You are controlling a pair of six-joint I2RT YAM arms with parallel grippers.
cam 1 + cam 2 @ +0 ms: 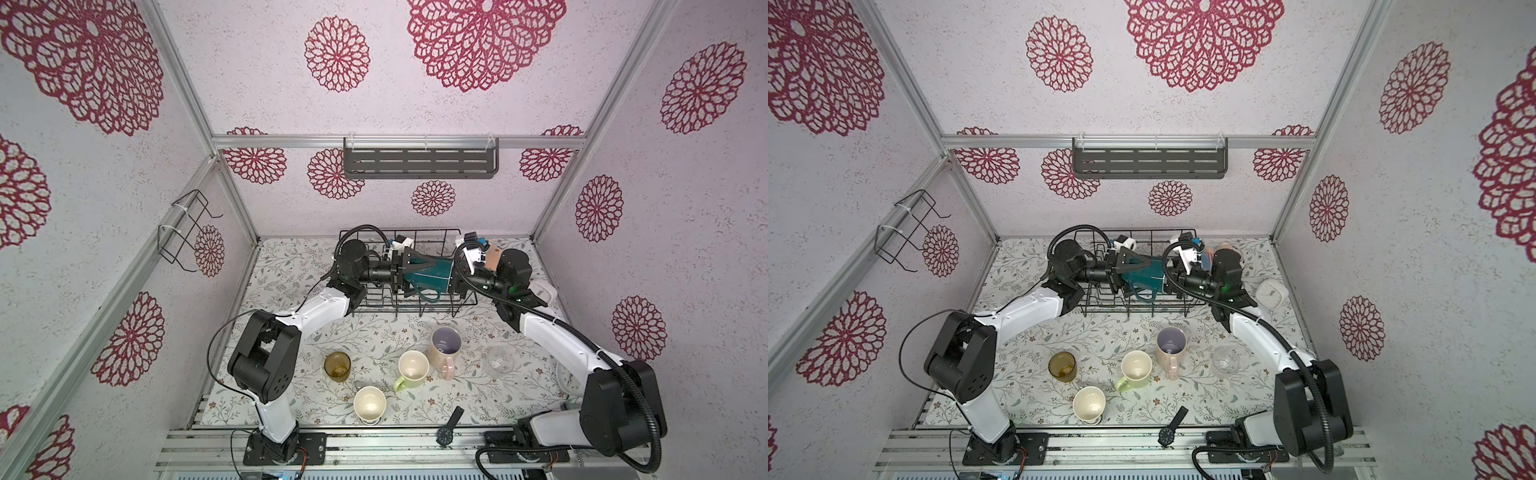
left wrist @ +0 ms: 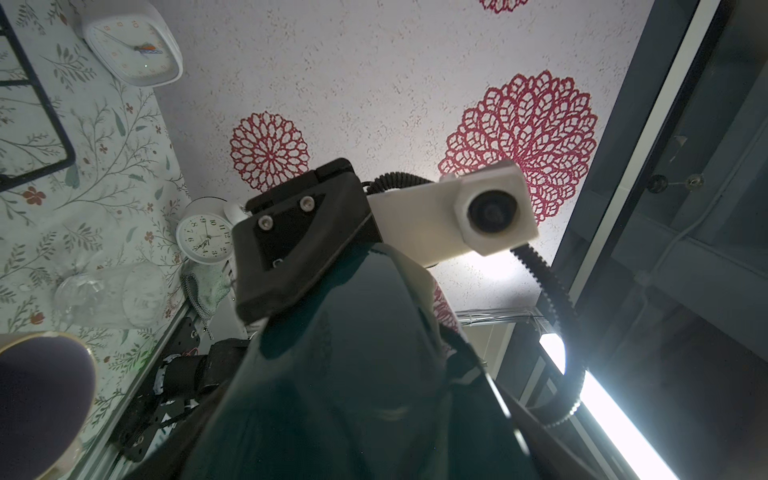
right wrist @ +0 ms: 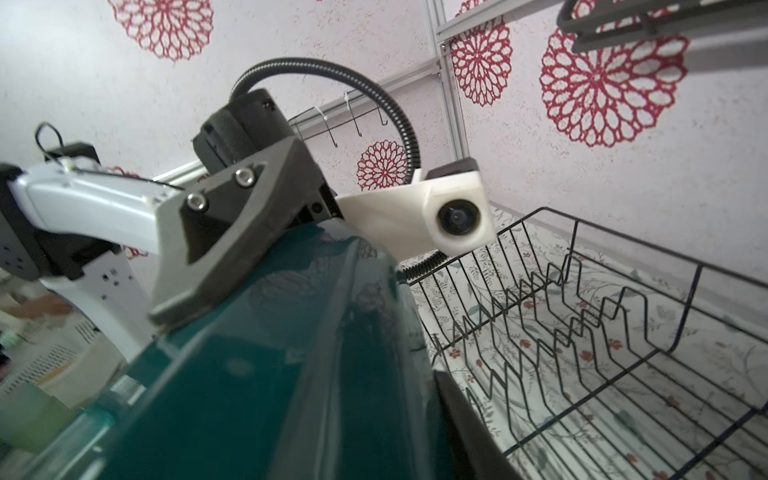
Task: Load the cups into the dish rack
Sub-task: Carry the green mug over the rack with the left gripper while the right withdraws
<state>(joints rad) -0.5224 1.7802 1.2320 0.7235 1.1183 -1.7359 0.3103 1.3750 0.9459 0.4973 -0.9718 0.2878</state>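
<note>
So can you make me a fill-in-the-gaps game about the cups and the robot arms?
1. The mug that the left gripper holds over the dish rack is dark ____.
2. Outside the rack, ____ cups stand on the table.
3. The amber tumbler stands nearest the ____ arm.
Missing words: teal, five, left.

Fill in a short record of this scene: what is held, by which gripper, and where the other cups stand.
Held: dark teal mug, on its side over the black wire dish rack
Left gripper: clamped on the mug
Right gripper: at the mug's other end; grip unclear
On table: amber glass tumbler, pale yellow-green mug, pearly pink mug, clear glass, grey cream-lined cup
</note>
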